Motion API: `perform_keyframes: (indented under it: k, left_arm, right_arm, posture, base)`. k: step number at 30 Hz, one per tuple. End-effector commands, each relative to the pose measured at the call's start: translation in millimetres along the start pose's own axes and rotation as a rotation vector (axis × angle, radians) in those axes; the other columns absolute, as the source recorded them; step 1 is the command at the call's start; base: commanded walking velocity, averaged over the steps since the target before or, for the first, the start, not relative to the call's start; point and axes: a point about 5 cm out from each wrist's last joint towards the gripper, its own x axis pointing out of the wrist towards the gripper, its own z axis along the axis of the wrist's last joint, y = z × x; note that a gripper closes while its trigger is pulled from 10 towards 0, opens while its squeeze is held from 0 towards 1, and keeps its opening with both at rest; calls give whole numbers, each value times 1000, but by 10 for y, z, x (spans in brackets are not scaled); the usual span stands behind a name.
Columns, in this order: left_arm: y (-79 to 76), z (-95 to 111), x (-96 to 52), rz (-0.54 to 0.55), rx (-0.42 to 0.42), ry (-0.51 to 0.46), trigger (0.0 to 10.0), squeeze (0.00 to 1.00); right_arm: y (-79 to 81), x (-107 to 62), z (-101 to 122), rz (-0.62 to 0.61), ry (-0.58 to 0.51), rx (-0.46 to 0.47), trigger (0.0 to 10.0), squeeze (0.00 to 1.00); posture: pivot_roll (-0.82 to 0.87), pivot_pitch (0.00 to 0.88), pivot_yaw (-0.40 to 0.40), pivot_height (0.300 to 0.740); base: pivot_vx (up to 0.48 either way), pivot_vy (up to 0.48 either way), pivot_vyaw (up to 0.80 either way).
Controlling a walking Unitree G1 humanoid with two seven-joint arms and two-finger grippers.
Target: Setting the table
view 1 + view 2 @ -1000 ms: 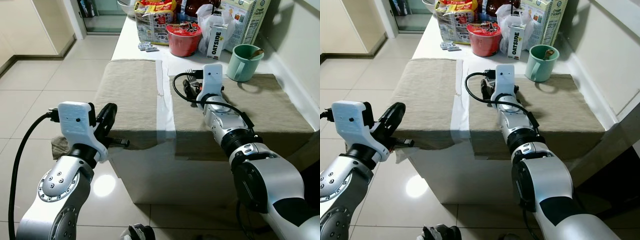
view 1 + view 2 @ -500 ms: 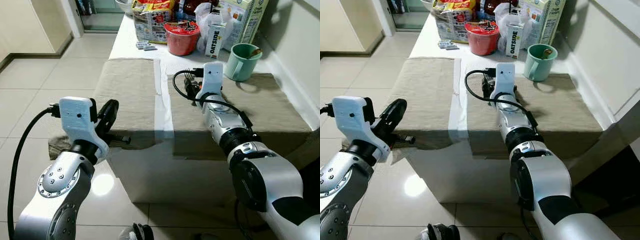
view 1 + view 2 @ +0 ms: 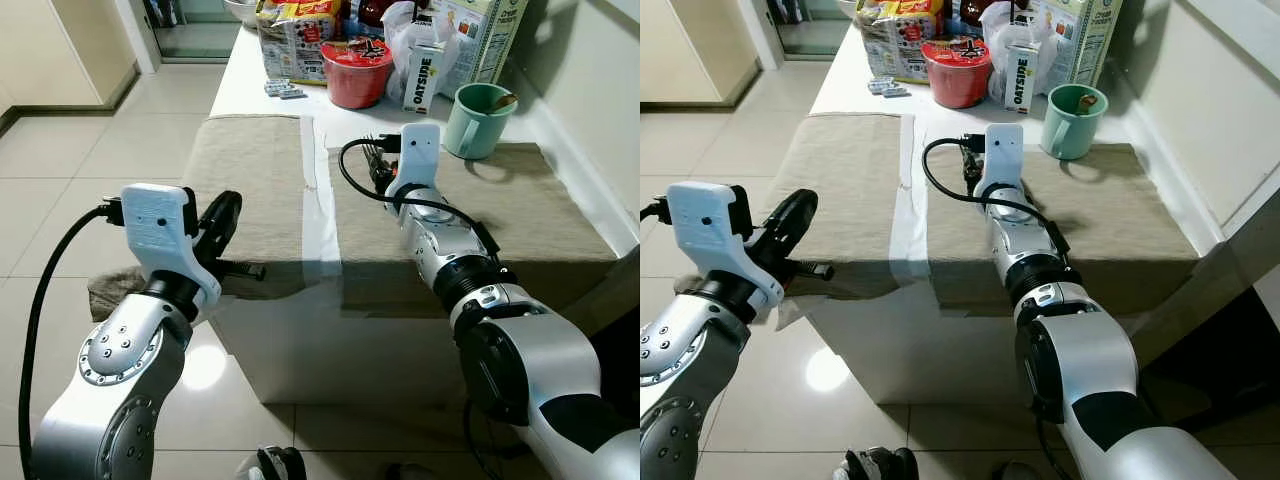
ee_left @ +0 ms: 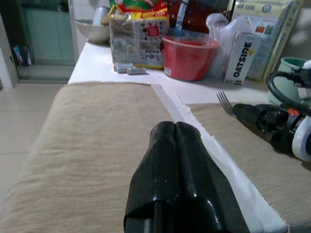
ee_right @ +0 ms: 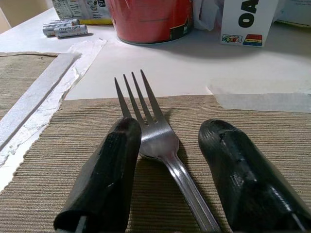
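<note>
Lying on the right beige placemat (image 3: 520,205), a fork (image 5: 160,141) between parted fingers (image 5: 104,179)

White bench (image 3: 265,72), two beige placemats side by side: left mat (image 3: 250,180), right mat (image 3: 520,205). Fork (image 5: 160,141) lies on right mat. Behind mats: green mug (image 3: 478,120), red bowl (image 3: 355,72), Oatside carton (image 3: 425,75), snack bag (image 3: 295,35), possibly batteries (image 3: 280,88).

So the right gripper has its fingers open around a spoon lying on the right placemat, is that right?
Not quite: it is a fork, not a spoon. The right wrist view shows its tines plainly. The rest holds: the right gripper has its fingers open on either side of it, and it lies on the right placemat.
</note>
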Motion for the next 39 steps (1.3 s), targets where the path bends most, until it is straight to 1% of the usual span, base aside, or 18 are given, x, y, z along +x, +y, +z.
perform_keyframes:
  k: [1, 4, 5, 7, 9, 10, 12, 13, 14, 16, 22, 25, 29, 33, 37, 39]
  left_arm:
    - [-11, -16, 8, 0, -4, 14, 10000, 0]
    - [-21, -23, 10, 1, -8, 16, 10000, 0]
    - [-22, -22, 13, 1, -9, 15, 10000, 0]
    - [-22, -22, 16, 2, -10, 15, 10000, 0]
    - [-20, -21, 22, 4, -12, 13, 10000, 0]
    - [-20, -21, 22, 4, -12, 13, 10000, 0]
    - [-19, -21, 28, 4, -11, 11, 10000, 0]
    - [-19, -21, 28, 4, -11, 11, 10000, 0]
    - [-17, -20, 32, 6, -11, 9, 10000, 0]
    - [-16, -19, 34, 7, -10, 8, 10000, 0]
    - [-12, -15, 41, 9, -9, 4, 10000, 0]
    - [-4, -11, 53, 9, -7, 2, 10000, 0]
    - [-13, -9, 81, 3, -8, -4, 10000, 0]
    - [-26, -13, 103, -4, -10, -7, 10000, 0]
    - [-29, -7, 123, -7, -12, -12, 10000, 0]
    - [-24, -5, 133, -8, -11, -13, 10000, 0]
  right_arm:
    - [-33, -74, -386, -6, 154, 5, 0, 0]
    - [-26, -83, -417, 1, 163, -4, 0, 0]
    - [-24, -85, -418, 5, 153, -31, 0, 0]
    - [-22, -86, -417, 7, 143, -49, 0, 0]
    - [-7, -94, -411, 17, 101, -68, 0, 0]
    - [-7, -94, -411, 17, 101, -68, 0, 0]
    - [1, -111, -420, 17, 50, -84, 0, 0]
    - [1, -111, -420, 17, 50, -84, 0, 0]
    - [-7, -125, -412, 13, 3, -93, 0, 0]
    - [-20, -136, -404, 6, -32, -107, 0, 0]
    - [-72, -152, -364, -27, -97, -101, 0, 0]
    - [-50, -147, -212, -30, -199, -125, 0, 0]
    - [47, -134, 30, -10, -326, -180, 0, 0]
    - [150, -155, 211, 45, -439, -180, 0, 0]
    - [162, -157, 374, 33, -507, -147, 0, 0]
    - [184, -157, 490, 36, -548, -144, 0, 0]
  posture:
    - [58, 155, 61, 740]
    - [57, 158, 60, 740]
    - [58, 160, 59, 740]
    - [57, 160, 60, 740]
    - [56, 161, 59, 740]
    - [56, 161, 59, 740]
    - [59, 160, 59, 740]
    - [59, 160, 59, 740]
    - [59, 160, 58, 740]
    - [61, 160, 58, 740]
    - [60, 160, 58, 740]
    - [51, 159, 58, 740]
    - [38, 157, 61, 740]
    - [29, 152, 62, 740]
    - [27, 149, 64, 740]
    - [26, 147, 65, 740]
  base:
    - [0, 0, 0]
    - [0, 0, 0]
    - [0, 0, 0]
    - [0, 0, 0]
    - [0, 0, 0]
    - [0, 0, 0]
    - [0, 0, 0]
    - [0, 0, 0]
    - [0, 0, 0]
    - [0, 0, 0]
    - [0, 0, 0]
    - [0, 0, 0]
    - [0, 0, 0]
    - [0, 0, 0]
    - [0, 0, 0]
    - [0, 0, 0]
